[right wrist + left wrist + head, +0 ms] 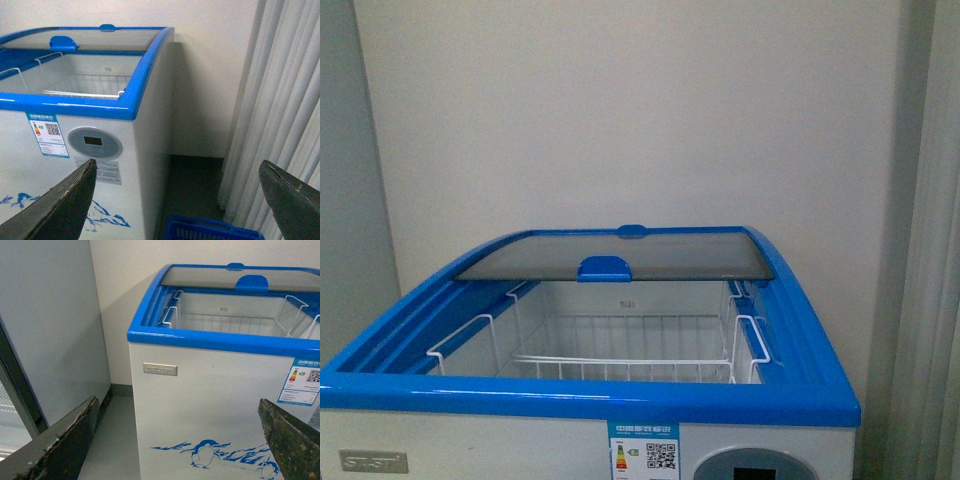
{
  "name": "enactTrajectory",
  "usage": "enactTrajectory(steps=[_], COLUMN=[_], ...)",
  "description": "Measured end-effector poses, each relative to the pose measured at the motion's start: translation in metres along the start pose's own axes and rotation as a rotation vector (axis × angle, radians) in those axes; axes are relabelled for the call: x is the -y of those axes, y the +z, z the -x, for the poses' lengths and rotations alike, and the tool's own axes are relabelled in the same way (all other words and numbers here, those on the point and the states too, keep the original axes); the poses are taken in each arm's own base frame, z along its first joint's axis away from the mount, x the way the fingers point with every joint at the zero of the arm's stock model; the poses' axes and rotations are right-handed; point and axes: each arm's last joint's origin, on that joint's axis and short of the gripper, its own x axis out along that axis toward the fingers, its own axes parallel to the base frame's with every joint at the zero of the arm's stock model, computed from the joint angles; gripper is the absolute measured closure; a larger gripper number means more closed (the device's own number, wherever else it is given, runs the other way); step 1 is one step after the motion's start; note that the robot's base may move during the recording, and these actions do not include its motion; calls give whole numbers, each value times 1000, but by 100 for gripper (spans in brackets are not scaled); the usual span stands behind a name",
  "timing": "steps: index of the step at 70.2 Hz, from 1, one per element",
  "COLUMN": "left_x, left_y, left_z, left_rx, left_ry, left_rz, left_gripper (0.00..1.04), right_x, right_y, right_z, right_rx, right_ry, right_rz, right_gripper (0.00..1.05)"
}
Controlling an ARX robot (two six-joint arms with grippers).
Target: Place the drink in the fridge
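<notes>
One blue crate (210, 232) beside fridge (145, 150)

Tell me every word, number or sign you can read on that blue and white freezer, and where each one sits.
Nothing reads clearly enough to quote.
Grey nameplate on the fridge: raised letters, too blurred.
Energy label: blue header with Chinese characters, coloured rating arrows and a QR code; too small.
Round display panel: screen dark.
White sticker below the panel: print unreadable.

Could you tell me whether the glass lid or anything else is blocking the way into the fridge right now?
Nothing visible blocks it. The glass lid is slid to the back, so the front of the fridge is open above the wire basket. The drink itself is not in any view.
</notes>
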Motion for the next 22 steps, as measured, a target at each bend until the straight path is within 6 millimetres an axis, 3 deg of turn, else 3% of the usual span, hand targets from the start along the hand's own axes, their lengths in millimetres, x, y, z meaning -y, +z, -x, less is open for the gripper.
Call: enactTrajectory(steps=[22], left_x=[0], left_y=[0], left_z=[0], left_rx=[0], left_ry=[0], left_rz=[0], left_gripper=[8], right_x=[0], right_y=[0], right_z=[0], right_rx=[0], right_ry=[0], right_rz=[0], right_gripper=[8])
